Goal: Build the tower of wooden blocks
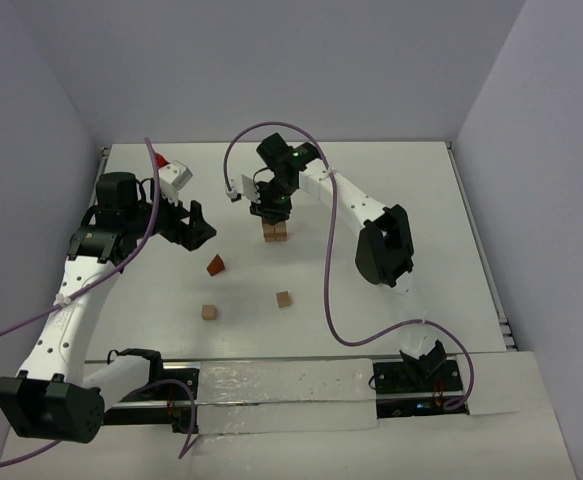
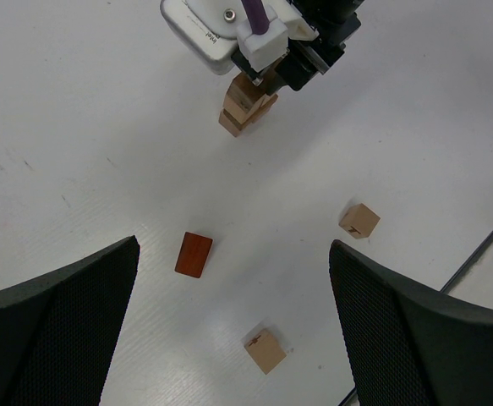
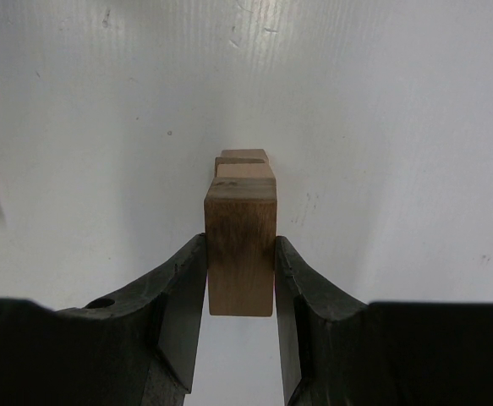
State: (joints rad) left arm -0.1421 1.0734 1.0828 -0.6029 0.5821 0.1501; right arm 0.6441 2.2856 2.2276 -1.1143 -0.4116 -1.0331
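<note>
A short tower of tan wood cubes point(image 1: 275, 233) stands mid-table; it also shows in the left wrist view point(image 2: 242, 114). My right gripper point(image 1: 271, 209) is right above it, shut on a tan wood cube point(image 3: 241, 249) held over the stacked cubes point(image 3: 244, 162). A reddish-brown wedge point(image 1: 215, 265) lies left of the tower, also seen in the left wrist view point(image 2: 194, 255). Two loose tan cubes lie nearer: one point(image 1: 208, 312) and another point(image 1: 284, 298). My left gripper point(image 1: 199, 226) is open and empty, hovering left of the wedge.
Something red sits at the back left, just behind the left gripper's white camera mount. The table's front edge strip point(image 1: 271, 385) runs between the arm bases. The right arm's purple cable point(image 1: 331, 290) loops across the table's right half.
</note>
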